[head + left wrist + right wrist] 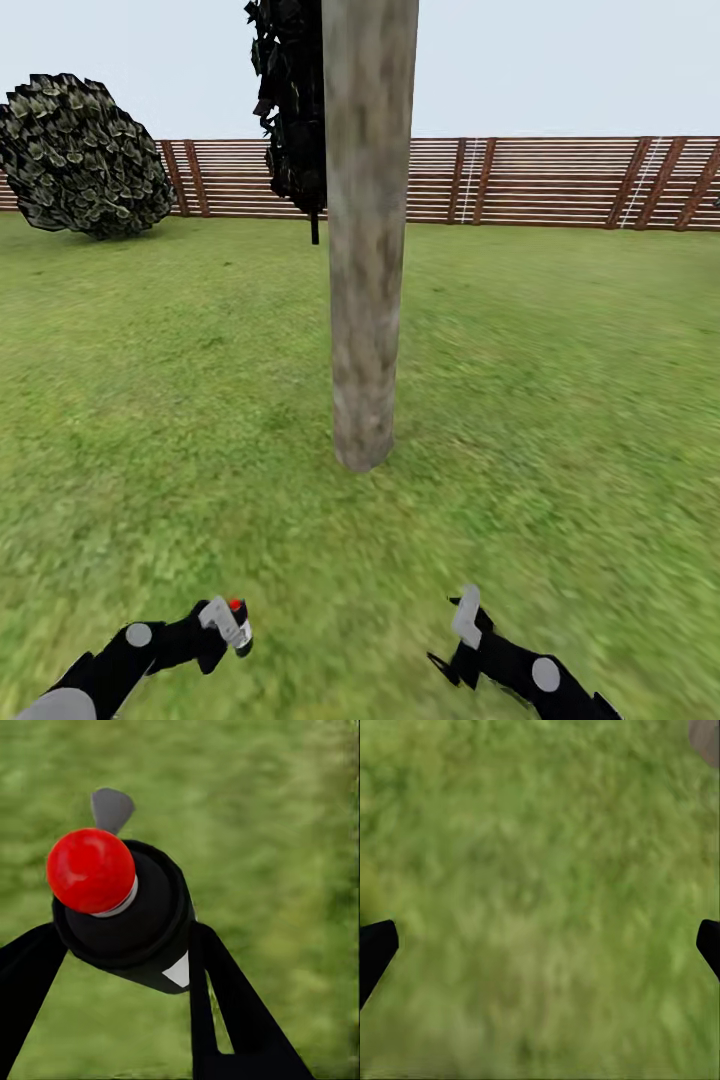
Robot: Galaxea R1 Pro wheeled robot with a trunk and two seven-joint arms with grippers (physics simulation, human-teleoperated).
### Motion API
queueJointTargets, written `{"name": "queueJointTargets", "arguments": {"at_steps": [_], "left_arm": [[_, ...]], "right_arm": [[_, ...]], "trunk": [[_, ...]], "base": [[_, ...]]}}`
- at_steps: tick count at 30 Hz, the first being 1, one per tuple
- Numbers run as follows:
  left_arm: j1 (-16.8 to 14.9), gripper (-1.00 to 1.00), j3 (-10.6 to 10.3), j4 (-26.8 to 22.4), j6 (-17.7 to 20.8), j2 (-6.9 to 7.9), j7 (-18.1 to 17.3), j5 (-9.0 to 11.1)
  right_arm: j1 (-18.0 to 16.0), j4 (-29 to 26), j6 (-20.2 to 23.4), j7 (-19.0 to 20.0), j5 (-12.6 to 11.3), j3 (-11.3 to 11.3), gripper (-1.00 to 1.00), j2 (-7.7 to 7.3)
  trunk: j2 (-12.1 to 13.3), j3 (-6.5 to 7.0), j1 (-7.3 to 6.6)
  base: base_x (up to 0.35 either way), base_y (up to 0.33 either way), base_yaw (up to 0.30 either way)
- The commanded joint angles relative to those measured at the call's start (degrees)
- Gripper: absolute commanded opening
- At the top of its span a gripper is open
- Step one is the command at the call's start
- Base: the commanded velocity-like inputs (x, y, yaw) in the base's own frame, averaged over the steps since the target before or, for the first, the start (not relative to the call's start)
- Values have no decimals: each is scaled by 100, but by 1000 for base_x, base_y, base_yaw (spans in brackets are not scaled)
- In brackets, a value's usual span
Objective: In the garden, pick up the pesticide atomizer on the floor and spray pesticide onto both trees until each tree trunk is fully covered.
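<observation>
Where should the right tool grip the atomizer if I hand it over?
Probably on the body just below the red tip. The left tool already clamps the atomizer from two sides, tip up, so bring the open right tool in across the free sides. Little body is exposed, so the fit looks tight.

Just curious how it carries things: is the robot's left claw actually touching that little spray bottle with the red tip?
Touching. In the left wrist view the left gripper has its dark fingers pressed against both sides of the pesticide atomizer.
</observation>
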Motion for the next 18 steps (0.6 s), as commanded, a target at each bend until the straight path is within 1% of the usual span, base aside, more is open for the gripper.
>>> {"name": "queueJointTargets", "arguments": {"at_steps": [1,2,3,5,7,9,10,11,13,14,15,18], "left_arm": [[-54,-100,28,-7,46,-8,-228,-210],[-126,-100,27,-14,130,-26,-549,-484],[-190,-100,28,-49,201,-56,-893,-842],[-228,-100,28,-194,260,-106,-1134,-1205],[-248,-100,29,-380,306,-197,-1292,-1463],[-260,-100,24,-451,326,-273,-1462,-1547],[-278,-100,22,-479,336,-350,-1585,-1584],[-285,-100,21,-490,341,-395,-1641,-1602],[-296,-100,17,-503,341,-562,-1737,-1630],[-295,-100,-12,-502,341,-604,-1741,-1663],[-293,-100,-55,-502,342,-636,-1744,-1712],[-291,-100,-230,-499,352,-744,-1741,-1849]], "right_arm": [[-7,-134,20,161,106,9,100,-4],[-19,-356,92,471,154,11,100,-4],[-32,-643,169,886,196,12,100,-3],[-49,-925,274,1323,222,13,100,1],[-64,-1138,478,1644,228,14,100,9],[-71,-1220,608,1752,225,14,100,14],[-73,-1273,661,1791,220,14,100,19],[-74,-1293,681,1805,217,17,100,30],[-75,-1317,721,1921,224,95,100,140],[-75,-1323,726,2039,228,116,100,191],[-75,-1334,729,2171,231,130,-100,233],[-84,-1391,733,2432,238,148,-100,322]], "trunk": [[-2,-6,-1],[-2,-6,-1],[-2,-6,-1],[-2,-6,-1],[-2,-6,-1],[-2,-6,-1],[-2,-6,-1],[-2,-6,-1],[-2,-6,-1],[-2,-6,-1],[-2,-6,-1],[-2,-6,-1]], "base": [[0,0,0],[0,0,0],[0,0,0],[0,0,0],[0,0,0],[0,0,0],[0,0,0],[0,0,0],[0,0,0],[0,0,0],[0,0,0],[0,0,0]]}}
